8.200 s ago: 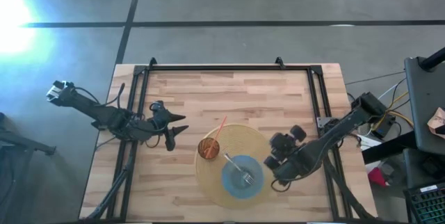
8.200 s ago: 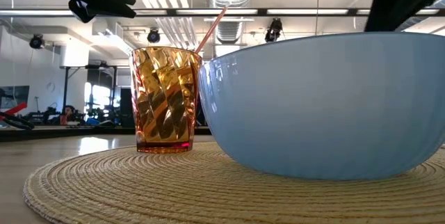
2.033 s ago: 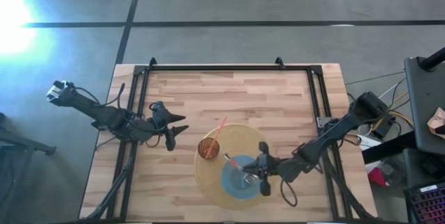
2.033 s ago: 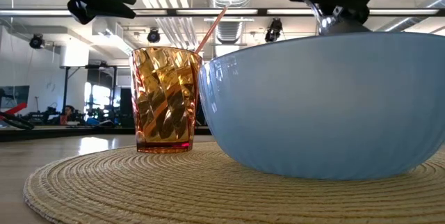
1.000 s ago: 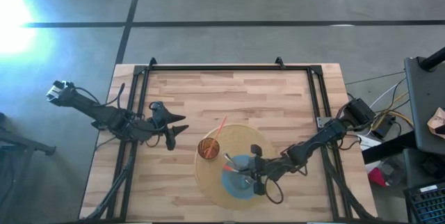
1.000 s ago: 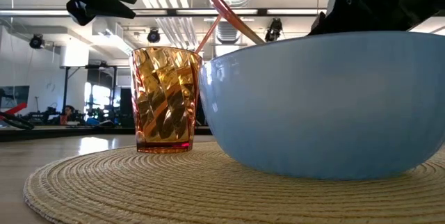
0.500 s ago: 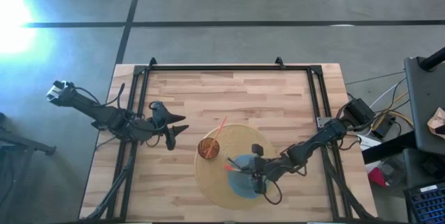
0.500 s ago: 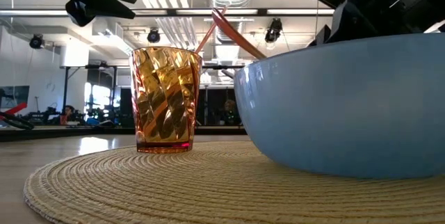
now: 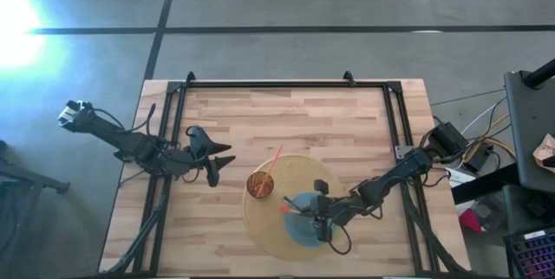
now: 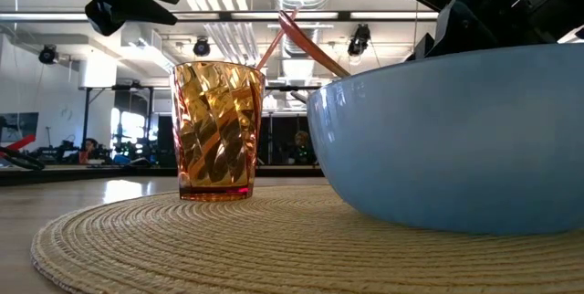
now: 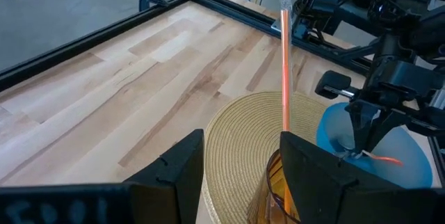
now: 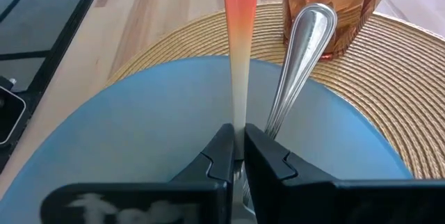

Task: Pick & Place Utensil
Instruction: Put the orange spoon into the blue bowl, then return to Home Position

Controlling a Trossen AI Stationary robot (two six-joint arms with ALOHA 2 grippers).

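orange-handled utensil (image 12: 236,57): where is it, and who has it?

— in the pale blue bowl (image 12: 125,133), at the 6 o'clock part of the round woven placemat (image 9: 260,227). the right gripper (image 12: 238,140) reaches in from 3 o'clock. its fingers are pinched almost together on the slim handle, low down near the bowl's floor. the handle slants up over the rim toward 10 o'clock, where the amber glass (image 10: 214,130) stands.

anything else in the bowl?

— a steel utensil (image 12: 299,57) lies just beside the orange one. only its handle shows, so i can't say fork or spoon. the fingers are on the orange one alone.

and the other arm?

— the left gripper (image 11: 242,144) hangs above bare table at 9 o'clock of the placemat. its fingers are partly open, with nothing between them. it looks to be waiting.

how far along would you say?

— late, i'd judge. the grasp looks made, but the utensil's working end is hidden inside the bowl. so i can't tell whether it touches the bottom. the carry into the bowl is done, and only the release is left. the task doesn't name a destination. the bowl, which already holds a steel utensil, looks to be it.

any brand or writing?

— nothing readable. there are pale blurred marks on the gripper bodies in both wrist views, too smeared to make out.
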